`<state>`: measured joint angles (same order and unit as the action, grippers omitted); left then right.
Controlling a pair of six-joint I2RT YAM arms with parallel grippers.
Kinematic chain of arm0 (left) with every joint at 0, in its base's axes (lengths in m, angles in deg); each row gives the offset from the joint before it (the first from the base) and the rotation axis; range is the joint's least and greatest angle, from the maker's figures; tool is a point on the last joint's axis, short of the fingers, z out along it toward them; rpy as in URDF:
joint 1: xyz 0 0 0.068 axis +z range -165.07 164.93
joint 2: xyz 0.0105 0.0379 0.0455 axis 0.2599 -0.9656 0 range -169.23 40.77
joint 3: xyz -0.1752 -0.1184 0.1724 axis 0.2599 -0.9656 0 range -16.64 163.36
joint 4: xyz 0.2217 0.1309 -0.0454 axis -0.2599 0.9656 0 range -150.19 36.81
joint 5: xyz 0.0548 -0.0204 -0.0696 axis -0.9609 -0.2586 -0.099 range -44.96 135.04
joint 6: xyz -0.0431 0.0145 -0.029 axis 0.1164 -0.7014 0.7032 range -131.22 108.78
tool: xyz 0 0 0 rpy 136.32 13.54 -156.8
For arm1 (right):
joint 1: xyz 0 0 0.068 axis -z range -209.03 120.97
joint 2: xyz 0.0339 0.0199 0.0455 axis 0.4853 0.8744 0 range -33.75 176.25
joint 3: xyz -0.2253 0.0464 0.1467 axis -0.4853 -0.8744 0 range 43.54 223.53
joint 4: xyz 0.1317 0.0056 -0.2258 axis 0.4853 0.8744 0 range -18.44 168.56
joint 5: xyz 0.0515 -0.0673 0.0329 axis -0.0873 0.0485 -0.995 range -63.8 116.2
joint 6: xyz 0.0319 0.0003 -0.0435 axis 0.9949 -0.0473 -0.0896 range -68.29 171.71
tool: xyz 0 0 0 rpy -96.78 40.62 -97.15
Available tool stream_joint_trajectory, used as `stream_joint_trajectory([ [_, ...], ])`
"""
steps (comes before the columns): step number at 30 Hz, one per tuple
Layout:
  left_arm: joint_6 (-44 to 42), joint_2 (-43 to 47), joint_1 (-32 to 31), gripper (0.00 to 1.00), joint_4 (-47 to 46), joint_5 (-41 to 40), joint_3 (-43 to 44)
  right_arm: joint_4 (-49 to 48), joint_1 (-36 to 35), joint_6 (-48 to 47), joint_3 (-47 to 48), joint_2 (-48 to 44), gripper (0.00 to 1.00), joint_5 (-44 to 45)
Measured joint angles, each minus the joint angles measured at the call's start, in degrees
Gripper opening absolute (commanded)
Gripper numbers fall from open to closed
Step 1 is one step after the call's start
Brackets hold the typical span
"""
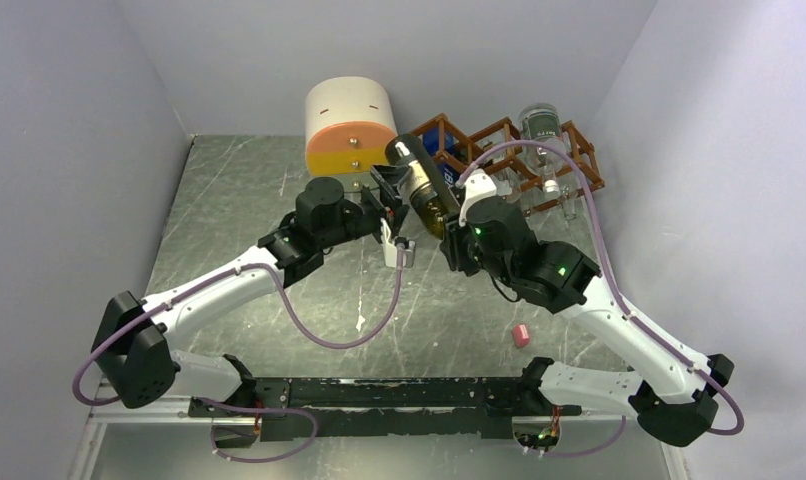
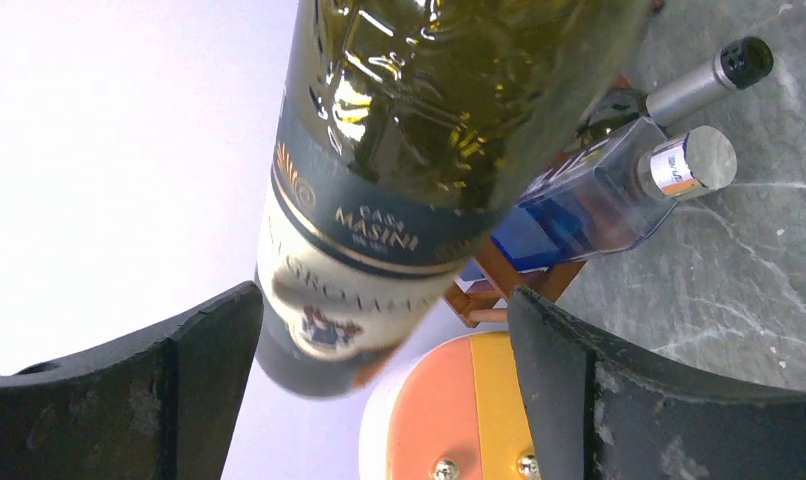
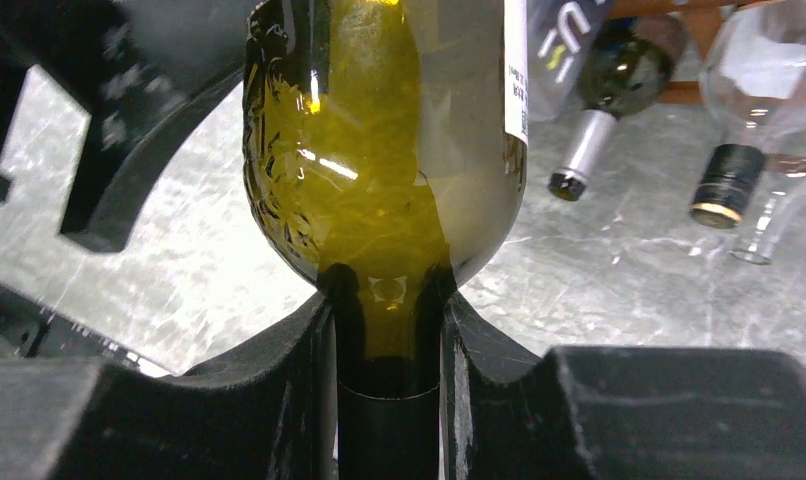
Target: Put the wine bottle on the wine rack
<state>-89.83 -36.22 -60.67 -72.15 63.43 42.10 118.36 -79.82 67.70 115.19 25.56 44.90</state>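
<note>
R gripper has the wine bottle by the neck; rack sits just behind-right of it.

Right wrist cam: right gripper [image 3: 389, 320] is clamped tight round the neck of the wine bottle [image 1: 419, 185], w/ the body sticking straight out ahead of the hand. From above, the long axis runs from the neck at my R hand up-left to the base near the back wall. The base end sits between the cream-orange cabinet [image 1: 350, 125] and the L end of the wine rack [image 1: 514, 150]. Left gripper [image 1: 394, 213] is spread wide beside the body, gripping nothing; can't tell if a pad grazes the glass. R arm is nearer the rack and owns the grip. My read: base must swing R to line up w/ a free cell. A dark bottle [image 3: 587, 150] lies in the rack.
</note>
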Motion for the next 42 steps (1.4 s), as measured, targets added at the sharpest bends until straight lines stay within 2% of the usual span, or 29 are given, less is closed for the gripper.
stream_joint_trajectory([
  [7,7.4,2.7,0.0,0.95,-1.8,-2.0,-1.3,-3.1,0.1,-0.2,0.0,0.0,0.0,9.6],
  [13,21.7,3.1,-0.1,0.95,-1.3,-12.3,-0.7,-6.3,2.8,-3.1,4.6,3.7,0.0,13.9],
  [17,33.0,3.9,-0.1,0.95,0.0,-16.6,-1.2,-9.9,12.6,-4.5,9.3,8.5,0.0,8.8],
  [21,47.2,6.6,-0.1,0.95,4.2,-19.5,-2.4,-12.2,23.0,-2.8,9.8,11.8,0.0,3.5],
  [26,69.4,7.1,-0.1,0.95,10.2,-27.5,-3.1,-15.2,28.8,1.2,5.2,13.1,0.0,-3.4],
  [31,91.7,5.1,0.0,0.95,20.1,-32.6,-3.7,-16.7,32.3,2.8,3.0,17.5,0.0,-9.4],
  [35,100.6,-0.2,0.0,0.95,28.9,-31.9,-1.3,-18.3,34.0,3.3,2.4,20.7,0.0,-12.3],
  [42,105.5,-12.0,0.0,0.95,37.9,-30.6,4.0,-24.9,34.6,3.1,-0.8,22.2,0.0,-15.0],
])
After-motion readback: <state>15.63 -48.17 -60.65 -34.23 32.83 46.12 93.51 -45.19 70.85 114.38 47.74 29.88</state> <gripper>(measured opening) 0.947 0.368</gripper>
